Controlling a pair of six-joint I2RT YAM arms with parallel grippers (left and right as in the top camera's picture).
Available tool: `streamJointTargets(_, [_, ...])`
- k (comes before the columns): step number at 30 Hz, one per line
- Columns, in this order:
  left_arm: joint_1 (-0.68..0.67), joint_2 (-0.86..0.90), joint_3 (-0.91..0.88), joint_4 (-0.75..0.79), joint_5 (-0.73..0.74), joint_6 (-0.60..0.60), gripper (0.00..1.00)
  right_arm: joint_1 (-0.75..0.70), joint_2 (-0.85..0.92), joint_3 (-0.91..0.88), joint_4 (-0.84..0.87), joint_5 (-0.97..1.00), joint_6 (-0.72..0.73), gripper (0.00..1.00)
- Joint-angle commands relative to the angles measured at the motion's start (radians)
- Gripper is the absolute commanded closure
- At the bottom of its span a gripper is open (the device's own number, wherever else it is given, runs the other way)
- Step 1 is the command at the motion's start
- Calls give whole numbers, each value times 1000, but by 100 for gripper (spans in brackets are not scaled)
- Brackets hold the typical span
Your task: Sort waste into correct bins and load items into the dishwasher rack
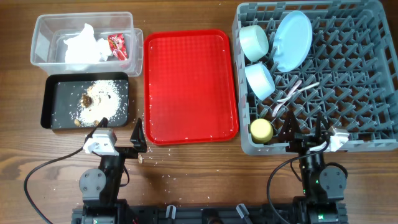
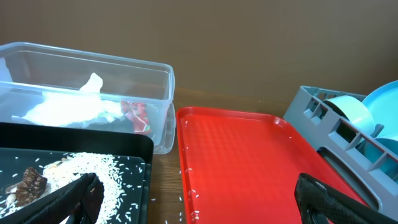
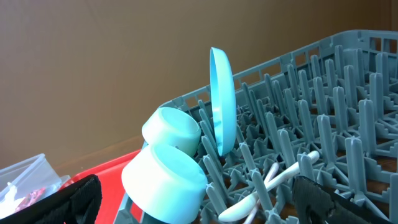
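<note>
Left claw (image 2: 196, 198) wide open, empty; right claw (image 3: 196, 198) wide open, empty.

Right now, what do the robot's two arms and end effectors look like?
Both arms are black with round grey joint housings, and a white block sits at each wrist. The left end effector and right end effector have dark wedge-shaped fingers. A black cable loops from each base. No readable markings.

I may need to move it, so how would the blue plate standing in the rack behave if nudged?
The plate stands on edge between pegs of the rack, so a nudge would probably lean it onto a peg, not roll it. It looks smooth, rigid, likely light, perhaps slippery.
</note>
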Motion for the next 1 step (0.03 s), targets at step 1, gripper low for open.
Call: streamJointTargets(1, [-5,-10,-6,-5,-13,-8,0,-7,-8,-2,3,-12,7,0])
